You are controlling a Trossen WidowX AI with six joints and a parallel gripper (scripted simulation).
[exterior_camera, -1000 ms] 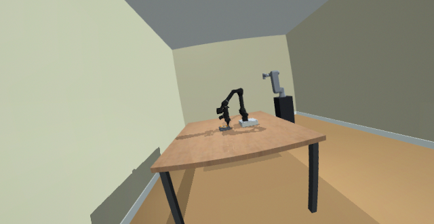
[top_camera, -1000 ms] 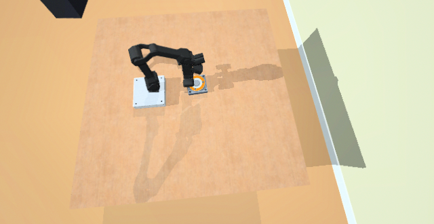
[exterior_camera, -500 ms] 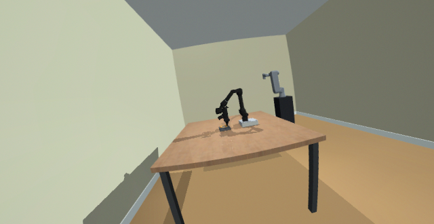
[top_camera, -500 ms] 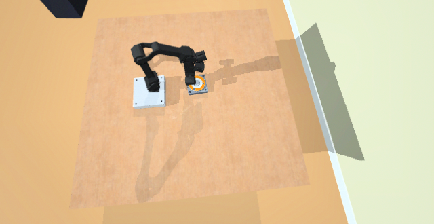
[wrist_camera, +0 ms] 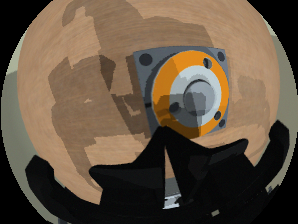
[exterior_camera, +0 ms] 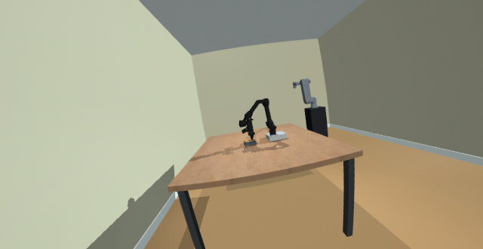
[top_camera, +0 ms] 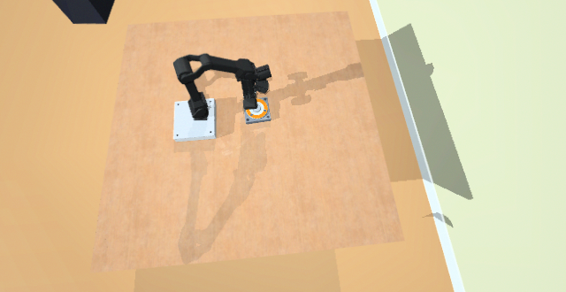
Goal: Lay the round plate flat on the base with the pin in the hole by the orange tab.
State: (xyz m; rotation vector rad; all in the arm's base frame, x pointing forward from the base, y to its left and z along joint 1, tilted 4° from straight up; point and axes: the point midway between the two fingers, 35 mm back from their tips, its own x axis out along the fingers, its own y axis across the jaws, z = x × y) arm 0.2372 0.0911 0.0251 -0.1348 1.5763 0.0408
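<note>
The round plate [wrist_camera: 189, 92] sits on the post [wrist_camera: 197, 94] over the grey base [wrist_camera: 148, 64] on the bench [top_camera: 309, 172]; its tab's direction is unclear. The pincer [wrist_camera: 164, 137], fingers together and empty, meets the plate's near rim

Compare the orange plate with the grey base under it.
The plate is round and orange with a pale centre; the base is square and grey. The plate is smaller, leaving the base's bolted corners showing. The plate sits on top; the base rests on the table. Both are flat pieces, centred together.
</note>
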